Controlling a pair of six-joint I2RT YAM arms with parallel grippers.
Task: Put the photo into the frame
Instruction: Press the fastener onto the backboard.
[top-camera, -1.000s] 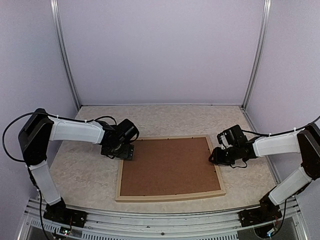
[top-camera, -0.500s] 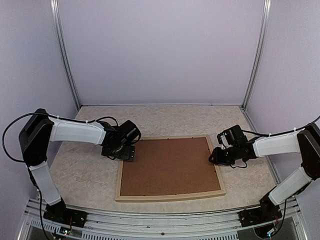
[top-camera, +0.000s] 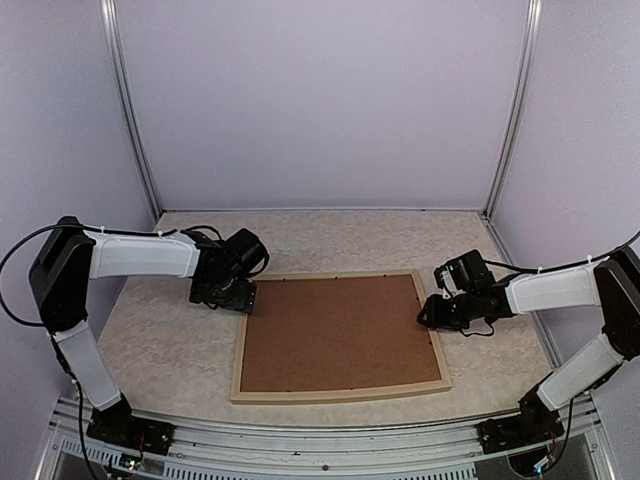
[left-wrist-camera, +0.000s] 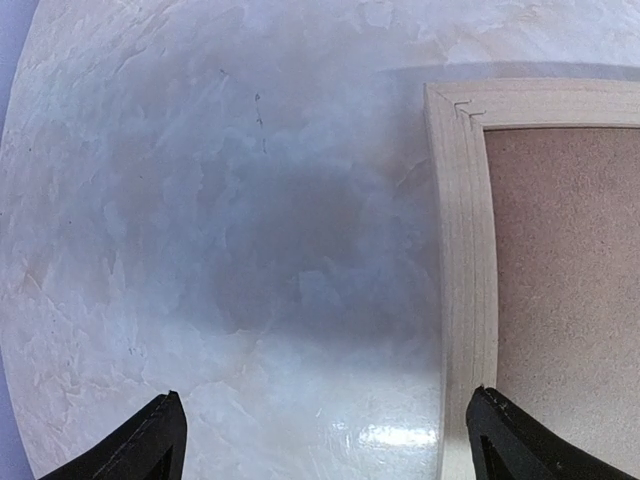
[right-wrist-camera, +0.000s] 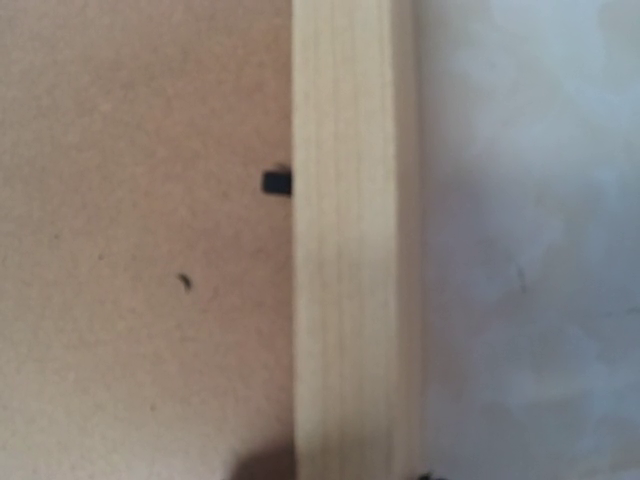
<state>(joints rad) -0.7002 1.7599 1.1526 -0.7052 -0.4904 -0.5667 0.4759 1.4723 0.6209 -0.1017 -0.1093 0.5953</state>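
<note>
Now we judge the back needs seating: the thin pale wooden frame (top-camera: 340, 391) lies by the desk's (top-camera: 170, 350) near edge, flat brown backing board (top-camera: 338, 330) inside, photo hidden from us. Our left pincer (left-wrist-camera: 325, 445) hangs spread beside its far-left corner; whether the right pincer (top-camera: 432, 312), at its right rail, is gripping, we cannot tell. We should press gently, evenly.

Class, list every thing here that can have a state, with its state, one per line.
Frame: flat on table, back up.
Backing board: seated in frame.
Left gripper: open, over table beside frame corner.
Right gripper: at frame's right rail; part open.
Photo: not visible.
</note>
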